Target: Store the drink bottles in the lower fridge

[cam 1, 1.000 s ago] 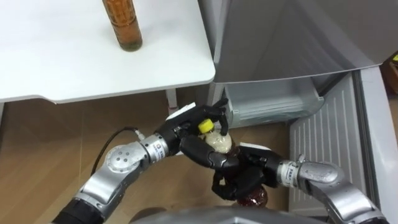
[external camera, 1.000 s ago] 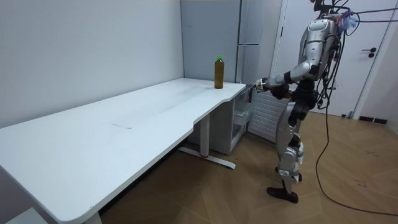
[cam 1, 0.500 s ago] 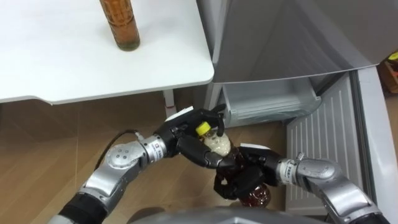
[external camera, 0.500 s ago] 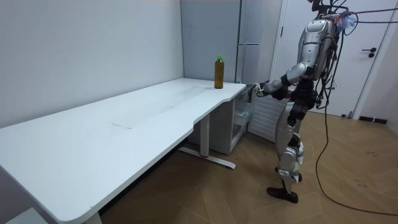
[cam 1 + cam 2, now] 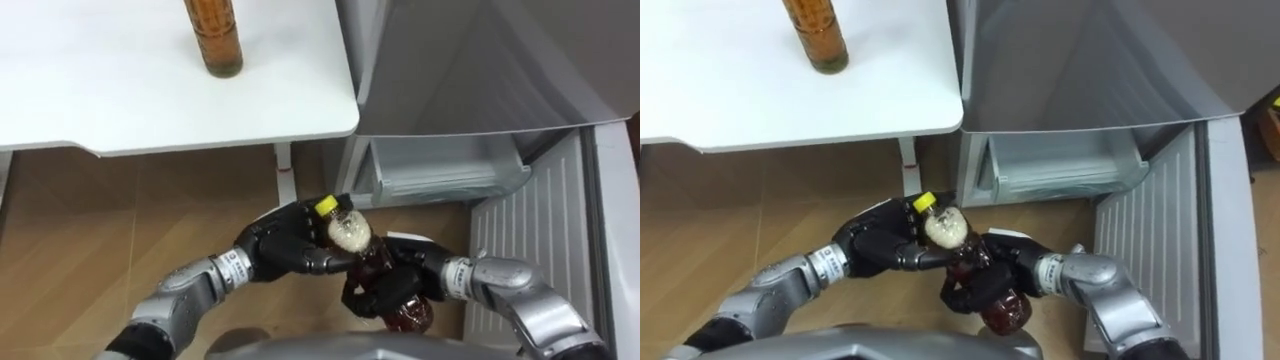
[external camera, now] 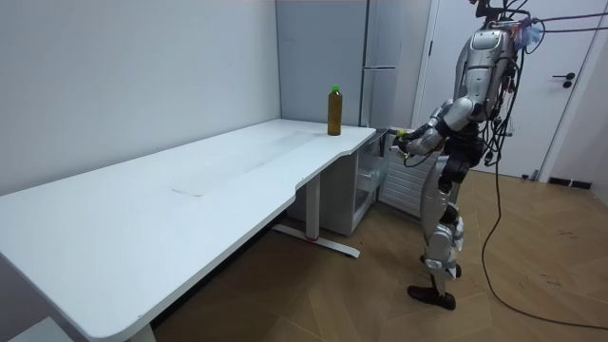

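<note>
Bottle of dark drink (image 5: 352, 234) is held tilted before the open lower fridge (image 5: 440, 170); left robot hand (image 5: 285, 245) is open beside its neck, right robot hand (image 5: 400, 282) round its body; amber-filled bottle (image 5: 215, 40) is seen on counter (image 5: 120, 95).
</note>
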{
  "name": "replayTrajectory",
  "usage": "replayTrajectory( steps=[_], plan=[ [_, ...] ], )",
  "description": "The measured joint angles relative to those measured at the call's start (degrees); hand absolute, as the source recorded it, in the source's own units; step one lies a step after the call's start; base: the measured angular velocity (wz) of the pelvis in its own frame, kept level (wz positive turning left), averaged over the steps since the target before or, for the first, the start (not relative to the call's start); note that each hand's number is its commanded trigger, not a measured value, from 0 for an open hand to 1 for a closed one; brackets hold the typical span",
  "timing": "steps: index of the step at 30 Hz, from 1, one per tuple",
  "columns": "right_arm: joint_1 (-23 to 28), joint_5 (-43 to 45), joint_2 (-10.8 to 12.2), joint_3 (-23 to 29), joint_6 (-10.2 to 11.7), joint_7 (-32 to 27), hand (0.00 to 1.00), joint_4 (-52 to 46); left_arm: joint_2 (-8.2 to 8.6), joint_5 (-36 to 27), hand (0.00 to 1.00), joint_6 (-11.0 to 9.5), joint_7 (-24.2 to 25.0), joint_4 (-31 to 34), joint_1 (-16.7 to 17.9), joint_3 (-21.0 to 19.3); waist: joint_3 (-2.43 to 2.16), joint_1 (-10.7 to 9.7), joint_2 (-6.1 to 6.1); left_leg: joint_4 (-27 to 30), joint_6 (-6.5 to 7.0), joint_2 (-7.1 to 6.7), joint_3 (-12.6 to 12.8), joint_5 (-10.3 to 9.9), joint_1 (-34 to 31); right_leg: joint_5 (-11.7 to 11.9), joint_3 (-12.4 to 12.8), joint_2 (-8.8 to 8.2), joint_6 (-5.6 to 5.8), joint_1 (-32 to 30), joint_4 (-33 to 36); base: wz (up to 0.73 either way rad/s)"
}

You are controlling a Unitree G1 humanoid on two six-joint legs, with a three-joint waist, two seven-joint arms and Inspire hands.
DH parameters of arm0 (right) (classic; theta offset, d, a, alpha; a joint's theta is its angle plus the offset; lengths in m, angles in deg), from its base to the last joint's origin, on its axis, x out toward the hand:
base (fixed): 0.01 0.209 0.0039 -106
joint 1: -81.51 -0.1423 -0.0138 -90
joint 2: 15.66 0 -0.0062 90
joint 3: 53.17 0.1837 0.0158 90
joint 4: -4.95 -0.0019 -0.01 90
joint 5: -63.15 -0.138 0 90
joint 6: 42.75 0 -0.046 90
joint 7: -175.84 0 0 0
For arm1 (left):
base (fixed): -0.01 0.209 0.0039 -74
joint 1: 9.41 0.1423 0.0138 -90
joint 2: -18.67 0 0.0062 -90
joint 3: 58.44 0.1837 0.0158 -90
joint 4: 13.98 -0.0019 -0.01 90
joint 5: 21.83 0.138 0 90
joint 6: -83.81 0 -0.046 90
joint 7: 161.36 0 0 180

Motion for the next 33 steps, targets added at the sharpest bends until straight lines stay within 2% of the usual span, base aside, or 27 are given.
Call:
replayTrajectory(
  steps=[2, 5, 9, 10, 13, 16, 22, 26, 29, 33],
  plan=[
    [0.00, -0.58, 0.08, 1.13, -0.01, 0.07, 1.00, 0.00, 0.26, -0.87, 0.00, 0.67, -0.91, -3.89, 0.29, -1.27, -0.14, 0.19, -0.16, -0.08, 0.00, 0.01, -0.01, 0.00, 0.15, 0.00, 0.14, 0.06, 0.00, 0.10, -0.07, -0.02],
    [-0.07, -9.58, 1.22, 8.25, 0.47, -3.49, 1.00, 0.00, -0.49, -1.82, 0.00, 3.49, -7.19, -14.73, 2.15, -5.49, -0.29, 0.03, -0.16, -0.48, -0.03, 0.04, 0.05, -0.03, 1.00, 0.00, 0.46, 0.19, -0.01, 0.87, -0.25, -0.05],
    [-0.33, -15.42, 2.08, 11.36, 0.92, -6.72, 1.00, 0.46, -0.28, -4.30, 0.00, 2.82, -11.11, -19.02, 3.02, -11.01, -0.67, 0.93, -0.23, -1.21, -0.07, 0.00, -0.07, 0.02, 1.89, 0.00, 0.08, 0.18, -0.01, 1.84, -0.48, 0.03],
    [-0.31, -16.32, 2.24, 11.35, 1.06, -7.04, 1.00, 0.46, -0.07, -5.76, 0.00, 2.55, -12.32, -19.38, 3.35, -11.50, -0.86, 1.10, -0.15, -1.26, -0.08, -0.01, -0.21, 0.01, 2.08, 0.01, -0.29, 0.16, -0.01, 2.36, -0.90, 0.08],
    [-0.08, -16.43, 3.38, 11.14, 1.88, -7.93, 1.00, 2.65, 0.33, -9.78, 0.00, 2.61, -14.95, -19.65, 4.13, -12.71, -1.03, 1.11, -0.05, -1.21, -0.11, 0.00, -1.23, 0.00, 2.14, 0.03, -1.05, 0.20, -0.02, 2.84, -1.06, 0.14],
    [0.19, -15.14, 3.40, 10.99, 1.46, -8.42, 1.00, 5.24, 1.19, -13.99, 0.00, 2.85, -17.00, -19.65, 4.96, -14.97, -1.02, 1.89, 0.11, -1.25, -0.12, -0.02, -1.57, 0.01, 2.07, 0.03, -0.99, 0.20, -0.02, 2.82, -1.02, 0.01],
    [0.55, -15.14, 3.39, 11.05, 1.40, -8.94, 1.00, 5.23, 1.29, -22.61, 0.00, 3.76, -20.22, -20.31, 7.77, -18.74, -1.02, 1.93, -0.67, -1.51, -0.14, -0.09, -1.64, 0.01, 1.78, 0.00, -1.08, 0.20, -0.01, 2.82, -1.25, 0.01],
    [2.21, -15.40, 3.56, 11.07, 1.41, -10.47, 1.00, 3.65, 1.50, -22.58, 0.00, 3.87, -22.46, -21.81, 8.34, -20.23, -1.44, 2.23, -0.95, -1.35, -0.13, -0.15, -1.66, 0.02, 1.95, 0.02, -1.12, 0.19, -0.03, 3.19, -1.82, 0.00],
    [2.79, -15.42, 4.72, 11.32, 1.42, -13.28, 1.00, 3.04, 1.85, -21.16, 0.00, 4.21, -25.45, -23.07, 9.39, -22.56, -1.24, 2.08, -0.56, -1.44, -0.14, -0.11, -1.76, 0.01, 2.23, 0.04, -1.83, 0.19, -0.04, 3.63, -1.94, 0.03],
    [3.93, -18.35, 6.16, 12.94, 1.50, -16.47, 1.00, 3.45, 1.93, -19.81, 0.00, 4.47, -28.79, -22.97, 10.47, -22.64, -1.03, 1.73, -0.05, -1.28, -0.20, -0.12, -2.44, -0.03, 2.16, 0.07, -3.06, 0.12, -0.06, 3.99, -2.02, 0.10]
  ],
)
